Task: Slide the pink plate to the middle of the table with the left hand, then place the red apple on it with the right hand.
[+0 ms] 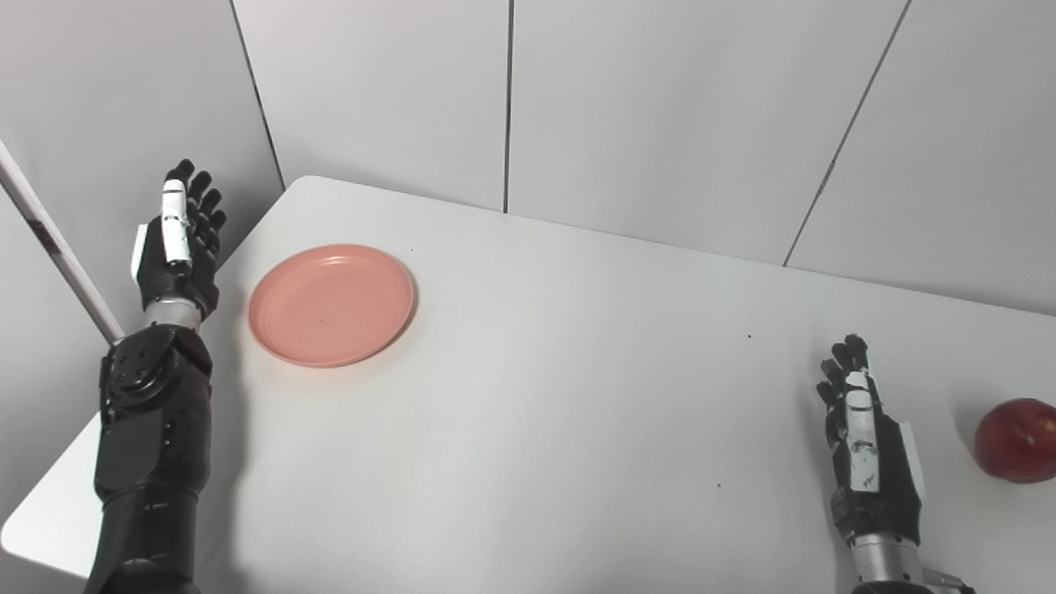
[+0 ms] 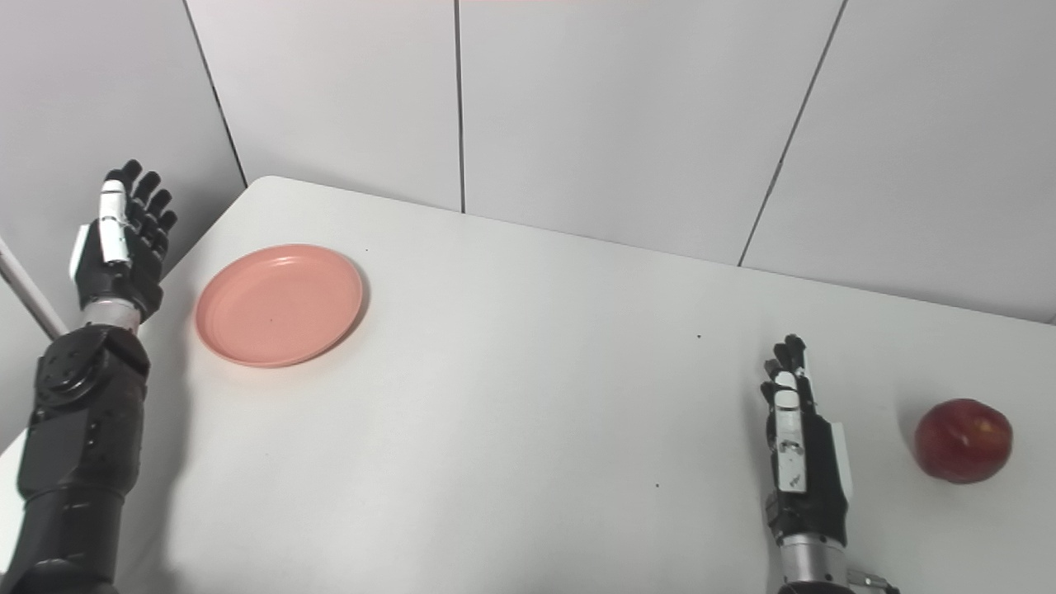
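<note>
Fingers straight and apart on both empty hands, white table [image 1: 577, 396] against grey wall panels [image 1: 660, 107], pink plate [image 1: 331, 304] near its left edge beside raised left hand [image 1: 177, 243], red apple [image 2: 963, 440] at right edge, just beside right hand [image 2: 796, 450]

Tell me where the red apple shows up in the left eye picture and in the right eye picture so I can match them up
Left eye view: the red apple sits at the far right edge, partly cut off, right of the right robot hand.
Right eye view: the red apple is whole, lower right, with bare table beyond it.
Shared landmark: the right robot hand, open and apart from the apple, stands just left of it in both.
</note>
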`<state>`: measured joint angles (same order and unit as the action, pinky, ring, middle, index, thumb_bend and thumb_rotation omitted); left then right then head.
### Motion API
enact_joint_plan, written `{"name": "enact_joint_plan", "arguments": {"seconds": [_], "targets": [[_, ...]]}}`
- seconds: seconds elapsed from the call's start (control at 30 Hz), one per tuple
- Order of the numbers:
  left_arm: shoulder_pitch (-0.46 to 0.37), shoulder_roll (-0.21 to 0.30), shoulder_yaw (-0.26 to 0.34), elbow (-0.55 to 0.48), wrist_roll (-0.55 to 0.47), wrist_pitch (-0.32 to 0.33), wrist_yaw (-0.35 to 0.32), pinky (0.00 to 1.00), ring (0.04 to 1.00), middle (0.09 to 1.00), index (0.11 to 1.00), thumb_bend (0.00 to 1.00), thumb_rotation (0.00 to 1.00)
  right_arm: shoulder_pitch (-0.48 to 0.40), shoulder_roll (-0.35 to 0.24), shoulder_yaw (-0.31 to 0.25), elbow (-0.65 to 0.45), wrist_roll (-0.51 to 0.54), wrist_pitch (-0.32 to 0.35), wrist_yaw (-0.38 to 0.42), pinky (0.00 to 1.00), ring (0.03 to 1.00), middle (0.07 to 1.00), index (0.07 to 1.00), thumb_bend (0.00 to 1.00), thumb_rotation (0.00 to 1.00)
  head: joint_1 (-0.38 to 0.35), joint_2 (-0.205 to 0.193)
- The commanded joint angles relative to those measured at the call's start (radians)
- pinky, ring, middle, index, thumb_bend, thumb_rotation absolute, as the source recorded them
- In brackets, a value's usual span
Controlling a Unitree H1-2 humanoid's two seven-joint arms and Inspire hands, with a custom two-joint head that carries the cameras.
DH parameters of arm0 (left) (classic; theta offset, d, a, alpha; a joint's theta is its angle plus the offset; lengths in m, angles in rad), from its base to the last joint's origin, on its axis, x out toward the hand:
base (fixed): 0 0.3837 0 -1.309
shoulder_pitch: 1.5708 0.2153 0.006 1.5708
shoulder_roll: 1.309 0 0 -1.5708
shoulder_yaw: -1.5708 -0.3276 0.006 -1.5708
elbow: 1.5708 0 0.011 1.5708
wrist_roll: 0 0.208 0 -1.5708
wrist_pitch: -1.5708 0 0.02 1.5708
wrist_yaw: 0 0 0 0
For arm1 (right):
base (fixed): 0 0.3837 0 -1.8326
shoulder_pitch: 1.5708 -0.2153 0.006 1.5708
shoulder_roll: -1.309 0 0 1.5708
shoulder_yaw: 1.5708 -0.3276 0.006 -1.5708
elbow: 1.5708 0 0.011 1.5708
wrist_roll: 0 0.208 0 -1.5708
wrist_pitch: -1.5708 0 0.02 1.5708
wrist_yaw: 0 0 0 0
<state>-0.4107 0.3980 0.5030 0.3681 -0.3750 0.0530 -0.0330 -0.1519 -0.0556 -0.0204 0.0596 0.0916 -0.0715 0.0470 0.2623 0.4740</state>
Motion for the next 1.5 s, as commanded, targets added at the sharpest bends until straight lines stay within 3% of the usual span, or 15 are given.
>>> {"name": "enact_joint_plan", "arguments": {"seconds": [0.0, 0.2, 0.5, 0.87, 1.03, 1.17, 1.33, 1.47], "targets": [[-0.025, 0.042, 0.005, -0.012, -0.017, -0.039, -0.023, 1.0, 0.983, 0.974, 0.953, 0.37, 1.0, -0.017, -0.005, -0.008, -0.025, 0.003, -0.011, 0.004, 1.0, 0.986, 0.984, 0.991, 0.19, 1.0, 0.0, 0.003], [-0.021, 0.04, 0.015, 0.022, -0.029, -0.043, -0.024, 0.95, 0.954, 0.947, 0.929, 0.34, 1.0, -0.018, -0.009, -0.006, -0.028, 0.005, -0.003, 0.008, 1.0, 0.995, 0.992, 0.999, 0.19, 1.0, 0.001, 0.005], [-0.025, 0.038, 0.006, 0.101, -0.023, -0.054, -0.033, 0.98, 0.951, 0.947, 0.941, 0.33, 1.0, -0.017, -0.013, -0.007, -0.028, 0.004, -0.001, 0.006, 1.0, 0.987, 0.986, 0.993, 0.19, 1.0, 0.007, 0.008], [-0.046, 0.049, 0.004, 0.248, -0.036, -0.112, -0.086, 0.89, 0.909, 0.901, 0.877, 0.36, 1.0, -0.02, -0.015, -0.008, -0.018, 0.011, -0.01, 0.011, 1.0, 0.987, 0.988, 0.993, 0.19, 1.0, 0.006, 0.007], [-0.054, 0.034, -0.006, 0.246, -0.029, -0.089, -0.049, 0.91, 0.906, 0.894, 0.867, 0.35, 1.0, -0.02, -0.015, -0.007, -0.018, 0.009, -0.006, 0.011, 1.0, 0.988, 0.988, 0.992, 0.2, 1.0, 0.005, 0.007], [-0.054, 0.039, -0.027, 0.271, -0.026, -0.107, -0.075, 0.94, 0.93, 0.92, 0.895, 0.32, 1.0, -0.022, -0.016, -0.007, -0.013, 0.008, -0.015, 0.013, 1.0, 0.987, 0.986, 0.992, 0.19, 1.0, 0.004, 0.007], [-0.049, 0.024, -0.037, 0.249, -0.056, -0.084, -0.087, 0.95, 0.947, 0.945, 0.939, 0.31, 1.0, -0.021, -0.014, -0.008, -0.017, 0.01, -0.008, 0.015, 1.0, 0.992, 0.99, 0.996, 0.19, 1.0, 0.002, 0.008], [-0.045, 0.02, -0.063, 0.239, -0.039, -0.074, -0.096, 0.99, 0.966, 0.96, 0.961, 0.34, 1.0, -0.02, -0.011, -0.009, -0.019, 0.012, -0.005, 0.013, 1.0, 0.989, 0.989, 0.998, 0.19, 1.0, 0.001, 0.006]]}}
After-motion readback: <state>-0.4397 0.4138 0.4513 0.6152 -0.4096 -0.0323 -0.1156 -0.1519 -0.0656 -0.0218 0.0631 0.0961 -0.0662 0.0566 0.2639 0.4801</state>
